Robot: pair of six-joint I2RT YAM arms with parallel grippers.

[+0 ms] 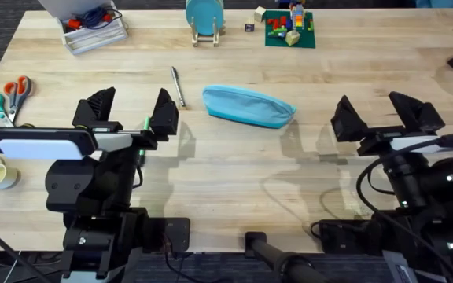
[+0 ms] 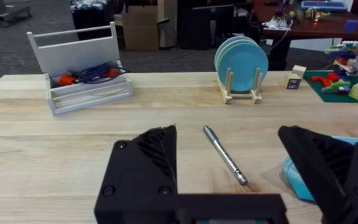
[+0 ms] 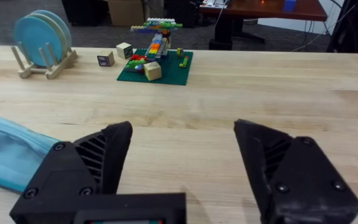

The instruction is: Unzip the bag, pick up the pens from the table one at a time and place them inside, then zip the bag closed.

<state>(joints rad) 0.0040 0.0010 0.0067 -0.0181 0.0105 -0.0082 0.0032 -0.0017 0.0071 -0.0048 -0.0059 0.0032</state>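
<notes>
Overhead | bag (image 1: 248, 106) mid-table, silver pen (image 1: 178, 86) just left | left gripper (image 1: 129, 112), right gripper (image 1: 384, 115) both spread wide (nothing held)

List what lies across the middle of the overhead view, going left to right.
scissors → left end effector → silver pen → bag → right end effector

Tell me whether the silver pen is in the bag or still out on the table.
Out. The silver pen lies bare on the table, left of the bag and apart from it; the left wrist view shows the same.
</notes>
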